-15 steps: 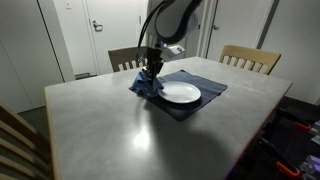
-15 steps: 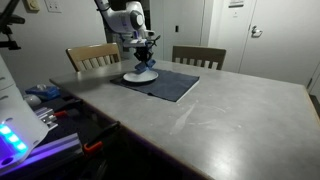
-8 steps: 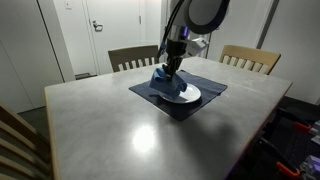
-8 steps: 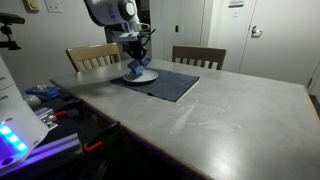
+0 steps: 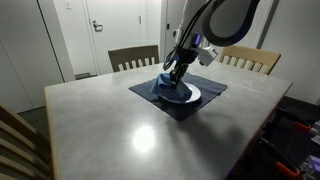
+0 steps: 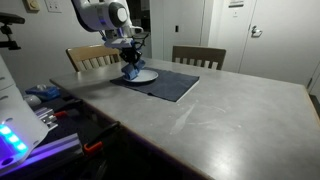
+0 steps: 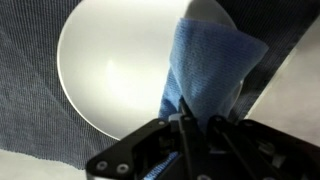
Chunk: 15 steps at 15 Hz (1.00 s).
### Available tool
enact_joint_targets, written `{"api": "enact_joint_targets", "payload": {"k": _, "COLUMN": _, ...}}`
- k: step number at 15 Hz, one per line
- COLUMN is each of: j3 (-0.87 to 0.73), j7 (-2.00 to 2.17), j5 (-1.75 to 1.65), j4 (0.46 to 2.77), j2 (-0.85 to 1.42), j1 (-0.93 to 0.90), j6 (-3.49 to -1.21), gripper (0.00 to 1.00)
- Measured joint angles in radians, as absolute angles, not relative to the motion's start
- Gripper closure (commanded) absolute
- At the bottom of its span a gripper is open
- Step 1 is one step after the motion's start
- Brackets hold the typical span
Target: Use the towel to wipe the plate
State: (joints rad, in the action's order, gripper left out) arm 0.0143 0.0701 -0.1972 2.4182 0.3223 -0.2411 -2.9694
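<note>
A white plate (image 5: 186,95) (image 6: 143,75) (image 7: 115,70) lies on a dark blue placemat (image 5: 205,98) (image 6: 170,84) on the table in both exterior views. My gripper (image 5: 172,74) (image 6: 130,63) (image 7: 195,125) is shut on a blue towel (image 5: 167,83) (image 6: 132,72) (image 7: 205,70). The towel hangs down and rests on the plate. In the wrist view the towel covers the plate's right side and the plate's left part is bare.
The grey table (image 5: 110,130) (image 6: 230,110) carries the placemat. Wooden chairs (image 5: 133,58) (image 5: 250,58) (image 6: 198,56) stand behind it. Another chair back (image 5: 15,140) is at the near corner. A cluttered bench with cables (image 6: 45,105) stands beside the table.
My gripper with the towel has moved from the placemat's edge onto the plate and farther across it. The arm has swung over with it.
</note>
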Motion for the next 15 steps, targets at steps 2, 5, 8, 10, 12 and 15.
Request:
{"api": "enact_joint_targets", "payload": {"k": 2, "j3": 0.044, "j7": 0.035, "j5": -0.169, "j4": 2.415, "j2": 0.359, "j1": -0.211, "j6": -3.005, "gripper": 0.98}}
{"api": "enact_joint_targets", "payload": {"k": 5, "j3": 0.194, "j7": -0.101, "j5": -0.070, "j4": 2.402, "j2": 0.423, "j1": -0.073, "j6": -3.014, "gripper": 0.98}}
{"api": "enact_joint_targets", "payload": {"k": 8, "j3": 0.324, "j7": -0.210, "j5": -0.024, "j4": 2.384, "j2": 0.455, "j1": 0.077, "j6": -3.002, "gripper": 0.98}}
{"api": "enact_joint_targets", "payload": {"k": 10, "j3": 0.363, "j7": -0.237, "j5": -0.012, "j4": 2.379, "j2": 0.462, "j1": 0.134, "j6": -2.985, "gripper": 0.98}}
{"api": "enact_joint_targets", "payload": {"k": 12, "j3": 0.365, "j7": -0.238, "j5": -0.004, "j4": 2.372, "j2": 0.462, "j1": 0.151, "j6": -2.953, "gripper": 0.98}}
{"api": "enact_joint_targets", "payload": {"k": 15, "j3": 0.352, "j7": -0.233, "j5": 0.010, "j4": 2.341, "j2": 0.455, "j1": 0.150, "j6": -2.842, "gripper": 0.98}}
